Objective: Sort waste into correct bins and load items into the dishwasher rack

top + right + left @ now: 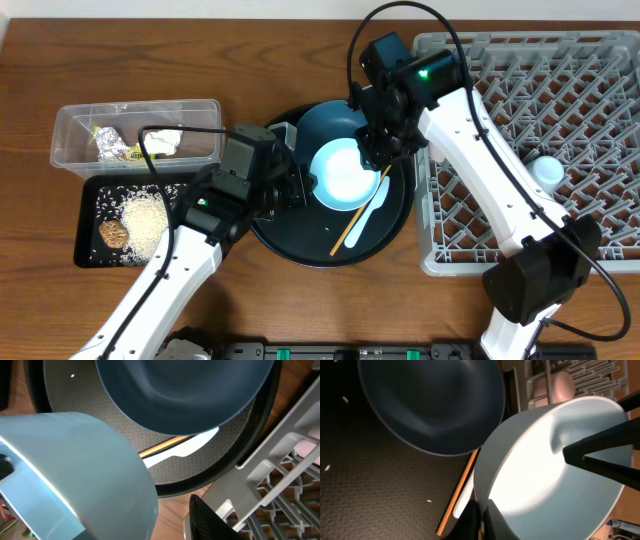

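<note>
Pass pale bowl (340, 172) | left fingers (494, 522) pinch left rim | right fingers (615, 442) around far rim, grip unclear | left waits till right holds

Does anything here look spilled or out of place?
Yes: a few loose white rice grains lie scattered on the large round black tray. They are away from the rice heap, which sits on the flat black rectangular tray.

Overhead: high up, straight down, takes in the whole worktop (300, 40) and both arms. Left wrist: very close, looks across pale bowl (545, 470) toward rack (580, 375). Right wrist: close, angled down. All three share bowl, dark blue dish (335, 125), chopstick (352, 222).
</note>
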`<state>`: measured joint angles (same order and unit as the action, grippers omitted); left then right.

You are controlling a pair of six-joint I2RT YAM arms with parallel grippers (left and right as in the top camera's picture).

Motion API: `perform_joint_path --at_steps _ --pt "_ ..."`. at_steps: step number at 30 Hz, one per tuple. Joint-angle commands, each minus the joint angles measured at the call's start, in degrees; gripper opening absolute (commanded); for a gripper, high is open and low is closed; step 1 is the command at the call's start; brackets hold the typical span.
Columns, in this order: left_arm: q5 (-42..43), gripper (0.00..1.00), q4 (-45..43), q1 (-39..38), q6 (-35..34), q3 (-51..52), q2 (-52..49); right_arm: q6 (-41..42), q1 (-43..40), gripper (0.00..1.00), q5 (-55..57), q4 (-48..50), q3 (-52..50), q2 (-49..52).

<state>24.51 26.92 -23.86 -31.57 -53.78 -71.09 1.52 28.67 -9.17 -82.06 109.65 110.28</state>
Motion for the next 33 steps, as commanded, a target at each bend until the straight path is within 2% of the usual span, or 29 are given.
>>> perform_joint_path --at_steps 1,9,11,13,14,30,33 --pt "-2.3 0.06 1.4 -0.1 0.1 -1.2 -0.2 0.2 0.2 0.36 1.3 1.0 0.7 -0.9" --pt "-2.3 0.06 2.4 -0.1 0.9 -1.2 -0.9 0.2 0.2 0.35 1.3 1.6 3.1 -0.9" --pt "-2.3 0.06 2.4 -0.1 0.9 -1.2 -0.9 0.2 0.2 0.30 1.2 1.4 3.1 -0.9" --pt "-2.3 0.06 2.4 -0.1 0.9 -1.2 -0.9 0.2 0.3 0.19 1.2 1.2 3.1 -0.9" --pt "-2.3 0.06 2.4 -0.1 0.9 -1.2 -0.9 0.2 0.3 0.18 1.3 1.0 3.1 -0.9" --pt "-1.2 0.06 2.1 -0.1 0.9 -1.2 -0.8 0.1 1.9 0.20 1.3 -0.6 3.0 -0.9" --pt "-0.9 0.06 1.8 -0.1 0.9 -1.2 -0.7 0.1 2.1 0.25 1.3 -0.5 3.0 -0.9"
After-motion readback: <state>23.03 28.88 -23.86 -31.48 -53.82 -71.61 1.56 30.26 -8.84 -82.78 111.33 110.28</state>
